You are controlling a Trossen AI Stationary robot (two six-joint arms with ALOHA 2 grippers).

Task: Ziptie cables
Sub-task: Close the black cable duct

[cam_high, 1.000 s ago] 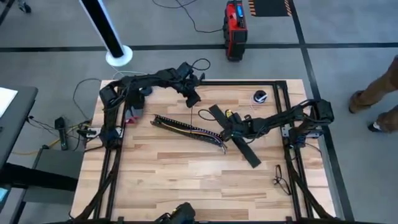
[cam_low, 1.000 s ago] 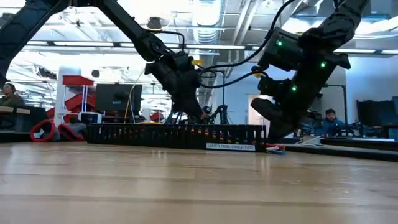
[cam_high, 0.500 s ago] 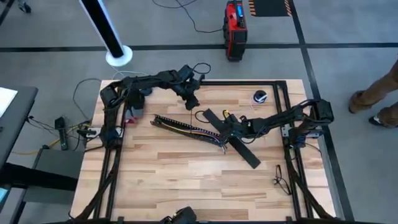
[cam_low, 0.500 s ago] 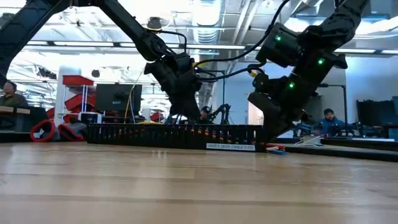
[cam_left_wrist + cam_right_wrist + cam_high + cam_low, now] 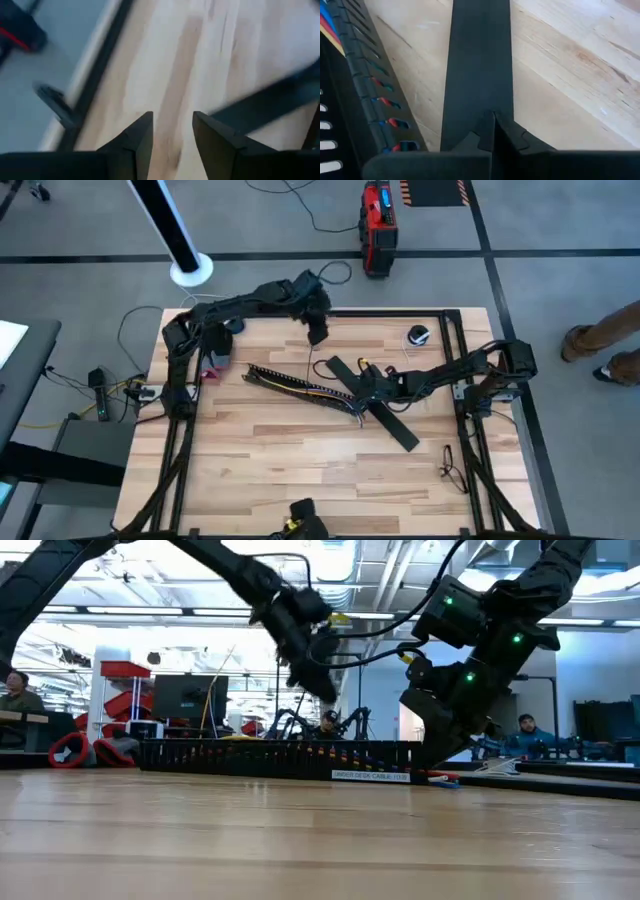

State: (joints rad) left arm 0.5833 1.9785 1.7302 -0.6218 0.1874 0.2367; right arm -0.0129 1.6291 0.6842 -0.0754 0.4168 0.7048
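The desk (image 5: 300, 450) is pale wood laid in planks, with visible grain and a smooth, slightly shiny finish that shows soft reflections in the low view. Its frame (image 5: 455, 330) looks like black metal bars. The flat strip (image 5: 480, 65) is matt black plastic, smooth and even. The slotted channel (image 5: 360, 90) beside it is black plastic too, ribbed along its edge, with a white paper-like label on its side in the low view. The cables (image 5: 300, 384) inside it have smooth coloured plastic sleeves. The right hand (image 5: 494, 132) and left hand (image 5: 172, 140) have matt black fingers. The floor (image 5: 560, 220) is dull grey, like concrete.
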